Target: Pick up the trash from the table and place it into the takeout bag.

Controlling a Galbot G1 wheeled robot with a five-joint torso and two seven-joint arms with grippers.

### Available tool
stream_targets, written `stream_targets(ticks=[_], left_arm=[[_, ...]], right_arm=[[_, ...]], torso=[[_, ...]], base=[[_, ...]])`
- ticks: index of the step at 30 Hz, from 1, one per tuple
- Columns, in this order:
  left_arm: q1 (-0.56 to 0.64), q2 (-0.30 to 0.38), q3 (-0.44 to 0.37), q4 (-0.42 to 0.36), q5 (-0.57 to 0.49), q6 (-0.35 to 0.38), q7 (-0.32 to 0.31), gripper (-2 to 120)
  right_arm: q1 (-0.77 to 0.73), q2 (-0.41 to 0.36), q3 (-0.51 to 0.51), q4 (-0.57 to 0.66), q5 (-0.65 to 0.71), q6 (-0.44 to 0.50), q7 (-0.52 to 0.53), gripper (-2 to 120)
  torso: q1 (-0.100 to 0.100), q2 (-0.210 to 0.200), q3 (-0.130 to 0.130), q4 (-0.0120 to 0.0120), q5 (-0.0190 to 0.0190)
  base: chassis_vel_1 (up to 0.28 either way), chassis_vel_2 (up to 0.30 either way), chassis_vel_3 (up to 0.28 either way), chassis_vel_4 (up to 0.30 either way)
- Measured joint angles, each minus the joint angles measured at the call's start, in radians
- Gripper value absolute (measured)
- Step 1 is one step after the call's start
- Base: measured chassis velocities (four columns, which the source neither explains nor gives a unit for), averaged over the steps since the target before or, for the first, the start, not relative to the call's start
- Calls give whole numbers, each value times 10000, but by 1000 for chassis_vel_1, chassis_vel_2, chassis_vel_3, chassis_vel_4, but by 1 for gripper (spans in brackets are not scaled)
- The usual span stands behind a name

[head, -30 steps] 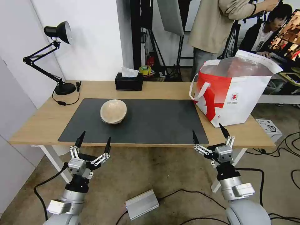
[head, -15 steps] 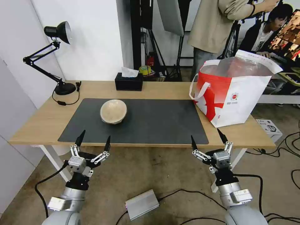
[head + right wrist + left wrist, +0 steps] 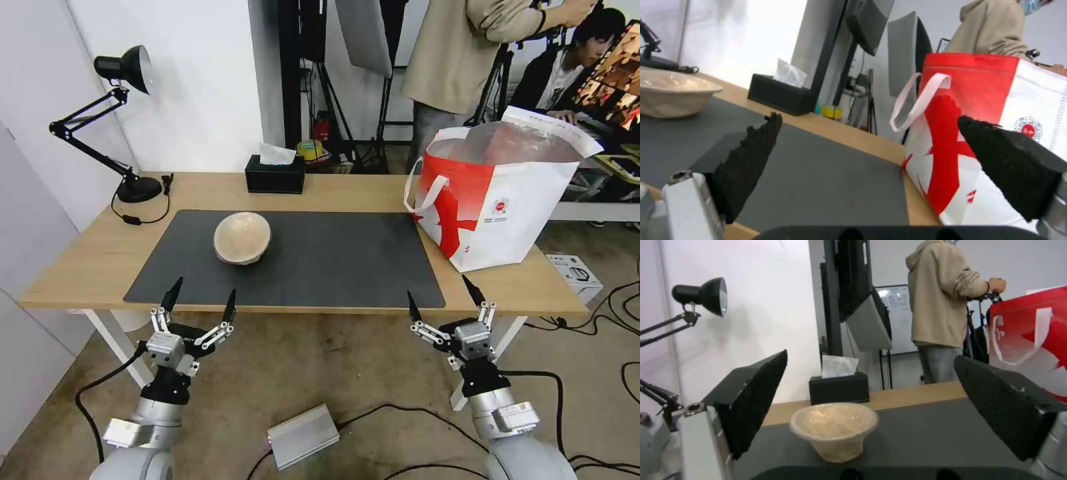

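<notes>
The right gripper (image 3: 443,303) is raised just in front of the desk's (image 3: 80,267) front edge, jaws spread and empty like the left gripper's (image 3: 198,299), so the beige bowl (image 3: 242,237) awaits pickup.

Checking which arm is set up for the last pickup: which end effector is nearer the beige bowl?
The left end effector, open at the table's near edge, directly facing the beige bowl. The right end effector, also open, is by the takeout bag.
</notes>
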Motion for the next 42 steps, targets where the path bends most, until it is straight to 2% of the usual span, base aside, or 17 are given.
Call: stream_targets(ticks=[28,42], left_arm=[[-163,161,98,110,92,61,7,100],[-835,841,125,198,354,651,-14,100]], right_arm=[[22,-94,45,-49,-17,8,-168,100],[22,-90,44,-49,-17,7,-165,100]], torso=[[0,0,0,0,0],[0,0,0,-1,-1]], base=[[0,0,0,0],[0,0,0,0]])
